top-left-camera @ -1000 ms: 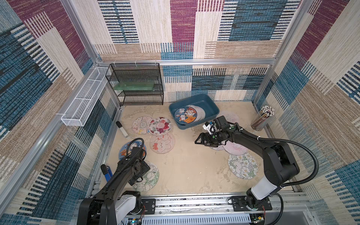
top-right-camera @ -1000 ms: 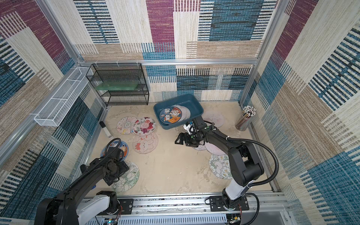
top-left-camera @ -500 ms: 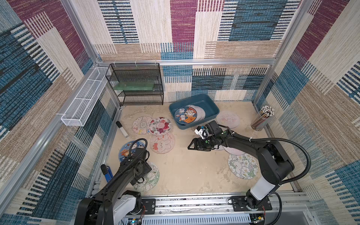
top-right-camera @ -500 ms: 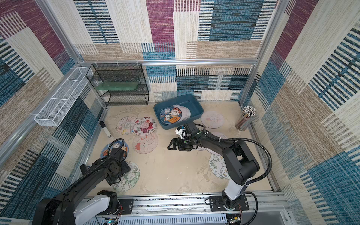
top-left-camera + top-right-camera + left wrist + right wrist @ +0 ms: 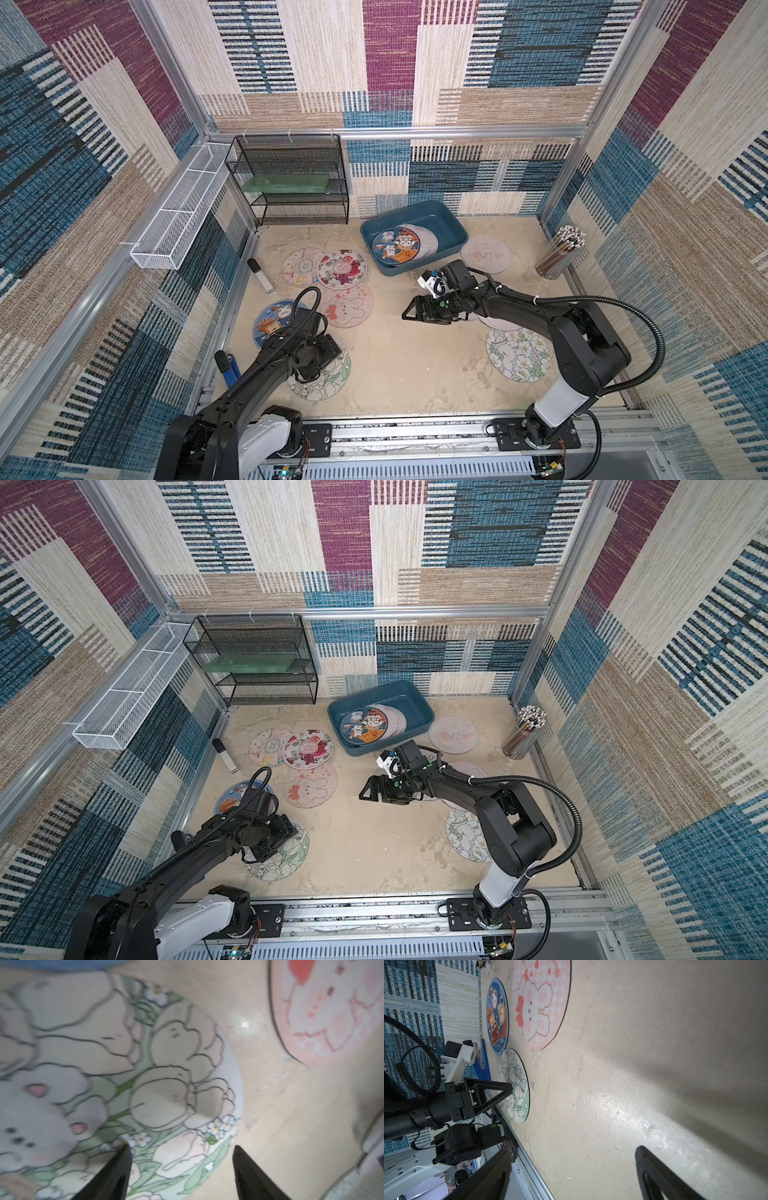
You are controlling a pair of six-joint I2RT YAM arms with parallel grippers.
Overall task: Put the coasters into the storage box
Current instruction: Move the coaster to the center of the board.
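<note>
The teal storage box (image 5: 446, 226) (image 5: 409, 700) stands at the back and holds a stack of coasters (image 5: 397, 246), a blue cartoon one on top. More coasters lie flat on the table. My left gripper (image 5: 180, 1147) (image 5: 316, 365) is open and points down onto the tulip-and-bunny coaster (image 5: 328, 380) (image 5: 166, 1084) at the front left. One fingertip (image 5: 124, 1148) presses on the coaster and the other rests on the table just past its edge; the coaster bulges slightly. My right gripper (image 5: 409, 311) (image 5: 573, 1149) hovers open and empty over bare table mid-scene.
Loose coasters: pink bunny (image 5: 347, 305), blue cartoon (image 5: 274, 322), red floral (image 5: 341, 269), pale (image 5: 301, 266), pink (image 5: 486, 254), flowered bunny (image 5: 517, 359). A black wire rack (image 5: 291, 178), white mesh basket (image 5: 178, 212), pencil cup (image 5: 561, 253), marker (image 5: 259, 276) and blue tool (image 5: 226, 365) line the edges.
My right gripper has swung left and toward my base, away from the storage box, staying open. My left gripper is sliding the tulip coaster to the right and its jaws have narrowed.
</note>
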